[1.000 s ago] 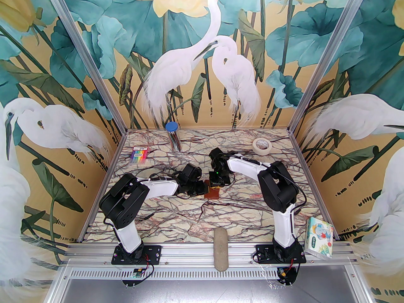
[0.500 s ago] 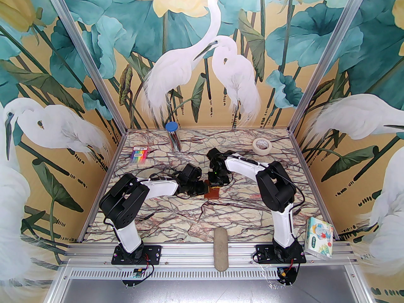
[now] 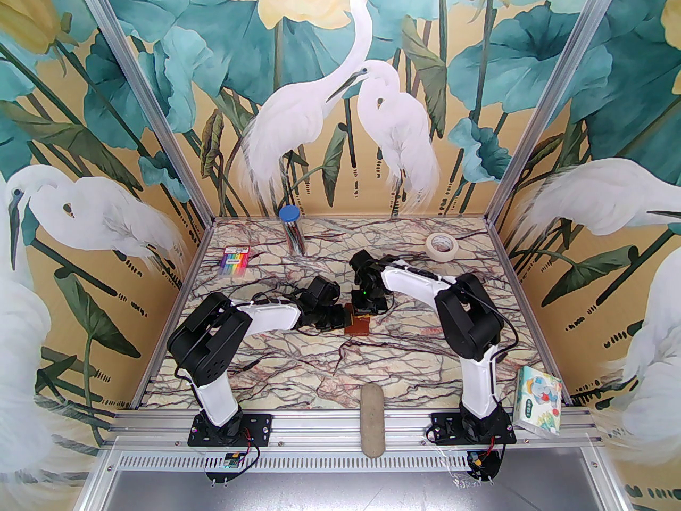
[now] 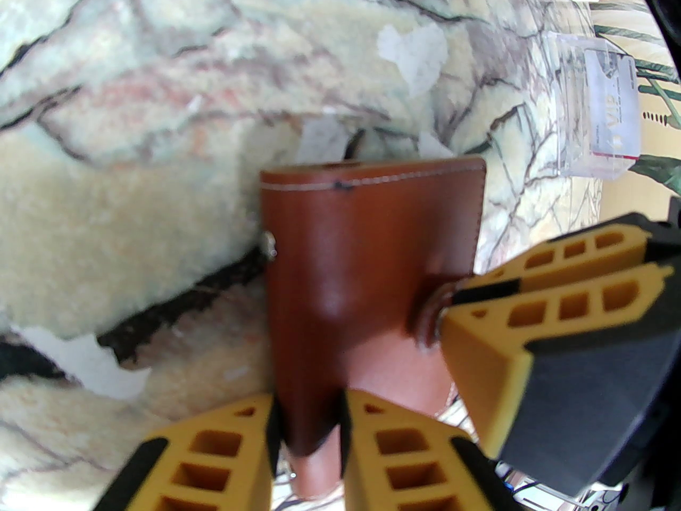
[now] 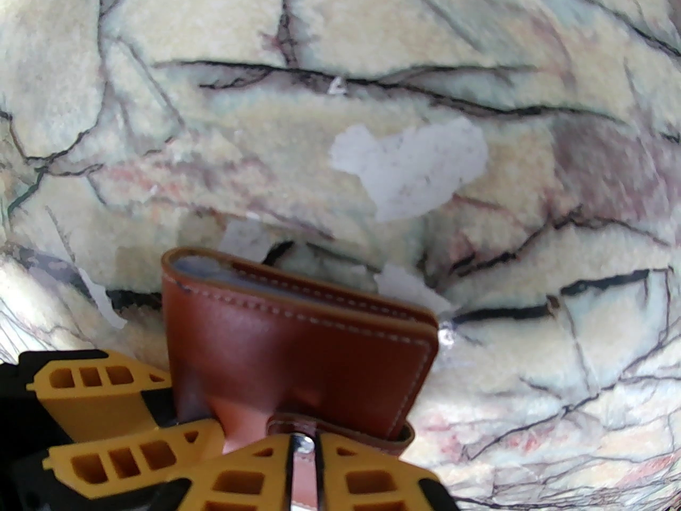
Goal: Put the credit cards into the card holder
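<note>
left gripper clamps holder at its near edge, right gripper seems pinched on the tab between its tips (light, soft leather, will flop): grip stitched edges, not mid-panel.

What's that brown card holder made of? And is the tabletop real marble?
The card holder is likely leather or imitation: smooth, soft sheen, pale stitching along edges. The tabletop is probably printed film, not stone: white patches show where the pattern peeled.
</note>
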Robot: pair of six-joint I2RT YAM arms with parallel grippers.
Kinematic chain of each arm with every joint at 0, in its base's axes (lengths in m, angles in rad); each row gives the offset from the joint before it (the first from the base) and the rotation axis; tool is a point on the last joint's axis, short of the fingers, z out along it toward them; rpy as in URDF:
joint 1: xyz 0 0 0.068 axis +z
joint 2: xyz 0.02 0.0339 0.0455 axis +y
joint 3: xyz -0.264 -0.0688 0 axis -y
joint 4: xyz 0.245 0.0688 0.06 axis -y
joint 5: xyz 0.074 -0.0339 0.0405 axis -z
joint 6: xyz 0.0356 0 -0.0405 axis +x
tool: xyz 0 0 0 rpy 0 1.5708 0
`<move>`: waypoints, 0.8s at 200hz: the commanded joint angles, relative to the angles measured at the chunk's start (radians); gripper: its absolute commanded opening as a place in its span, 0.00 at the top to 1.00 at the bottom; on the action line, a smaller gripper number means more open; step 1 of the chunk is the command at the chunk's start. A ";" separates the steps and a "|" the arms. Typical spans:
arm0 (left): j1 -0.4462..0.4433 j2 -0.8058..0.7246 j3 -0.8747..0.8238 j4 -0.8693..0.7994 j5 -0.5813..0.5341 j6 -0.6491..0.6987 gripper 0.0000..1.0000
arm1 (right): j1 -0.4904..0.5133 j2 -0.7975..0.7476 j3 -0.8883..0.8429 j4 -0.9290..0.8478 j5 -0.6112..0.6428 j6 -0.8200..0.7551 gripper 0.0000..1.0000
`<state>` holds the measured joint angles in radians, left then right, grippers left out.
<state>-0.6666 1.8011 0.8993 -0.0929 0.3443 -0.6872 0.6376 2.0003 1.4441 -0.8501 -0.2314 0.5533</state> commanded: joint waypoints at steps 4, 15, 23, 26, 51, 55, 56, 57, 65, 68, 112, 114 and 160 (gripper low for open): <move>-0.018 0.106 -0.025 0.001 -0.014 0.014 0.73 | -0.007 -0.047 -0.011 0.025 0.000 0.027 0.83; -0.019 0.106 -0.025 0.001 -0.014 0.014 0.73 | -0.008 -0.043 -0.011 0.024 -0.002 0.029 0.82; -0.019 0.106 -0.025 0.001 -0.014 0.014 0.74 | -0.010 -0.039 -0.006 0.018 -0.002 0.028 0.83; -0.018 0.106 -0.026 0.001 -0.014 0.014 0.74 | -0.010 -0.037 -0.006 0.015 -0.002 0.029 0.83; -0.018 0.106 -0.025 0.001 -0.014 0.014 0.74 | -0.013 -0.034 -0.020 0.020 0.010 0.034 0.83; -0.018 0.106 -0.025 0.002 -0.014 0.014 0.74 | -0.015 -0.033 -0.024 0.022 0.010 0.037 0.83; -0.019 0.106 -0.025 0.001 -0.014 0.014 0.74 | -0.015 -0.032 -0.024 0.022 0.010 0.036 0.83; -0.018 0.106 -0.025 0.001 -0.014 0.014 0.74 | -0.015 -0.032 -0.026 0.022 0.009 0.037 0.83; -0.018 0.106 -0.025 0.001 -0.013 0.014 0.73 | -0.014 -0.030 -0.028 0.025 0.003 0.037 0.83; -0.019 0.106 -0.026 0.001 -0.014 0.013 0.74 | -0.015 -0.031 -0.030 0.025 0.002 0.037 0.83; -0.018 0.106 -0.025 0.001 -0.014 0.014 0.73 | -0.014 -0.031 -0.050 0.037 -0.011 0.040 0.84; -0.018 0.106 -0.025 0.001 -0.014 0.014 0.73 | -0.015 -0.030 -0.051 0.038 -0.013 0.040 0.84; -0.019 0.107 -0.025 0.001 -0.014 0.014 0.74 | -0.015 -0.017 -0.058 0.060 -0.020 0.046 0.84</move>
<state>-0.6666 1.8015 0.8997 -0.0921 0.3458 -0.6872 0.6262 1.9820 1.4014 -0.8146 -0.2359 0.5812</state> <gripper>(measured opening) 0.266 0.159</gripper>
